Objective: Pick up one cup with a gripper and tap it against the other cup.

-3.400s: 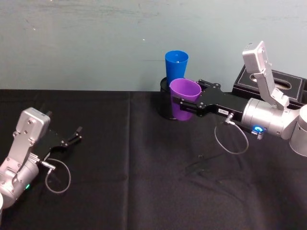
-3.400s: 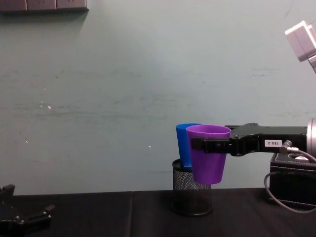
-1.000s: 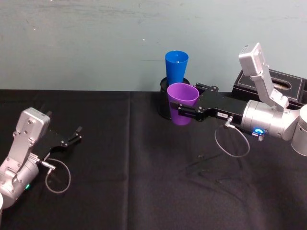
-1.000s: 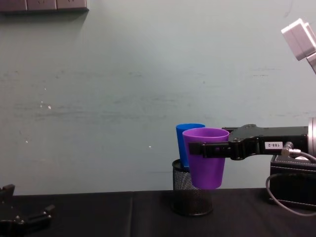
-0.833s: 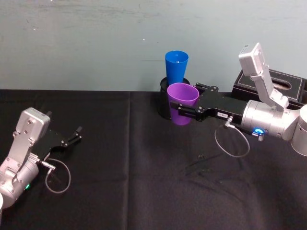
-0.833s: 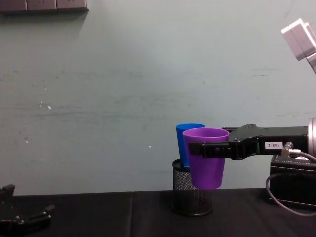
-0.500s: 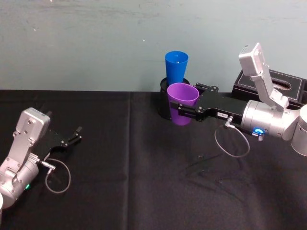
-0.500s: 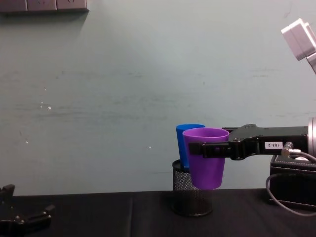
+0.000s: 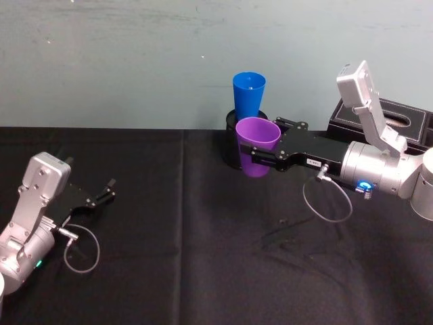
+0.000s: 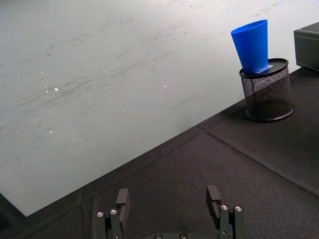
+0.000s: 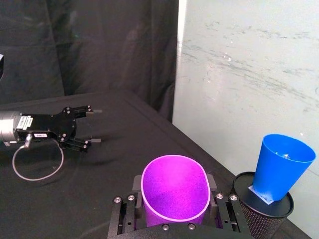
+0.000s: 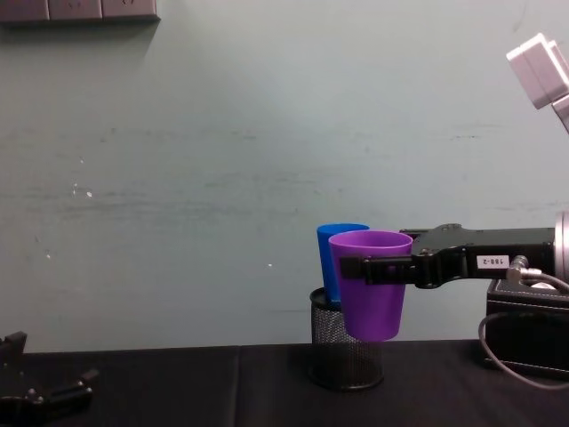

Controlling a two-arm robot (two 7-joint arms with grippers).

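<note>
My right gripper (image 9: 261, 139) is shut on the purple cup (image 9: 257, 150) just under its rim and holds it upright above the table. The blue cup (image 9: 249, 93) stands upright on an upturned black mesh pen holder (image 9: 231, 150) near the back wall. In the chest view the purple cup (image 12: 372, 294) overlaps the blue cup (image 12: 327, 262). The right wrist view shows a gap between the purple cup (image 11: 174, 191) and the blue cup (image 11: 281, 167). My left gripper (image 9: 95, 183) is held open above the table at the far left.
A black box (image 9: 385, 115) sits at the back right behind my right arm. Black cloth covers the table (image 9: 189, 257). A pale wall runs close behind the pen holder (image 12: 342, 360). A loose cable loop (image 9: 328, 200) hangs under the right wrist.
Since the oldest frames the purple cup has shifted slightly left and come more upright. Nothing has moved over the last second.
</note>
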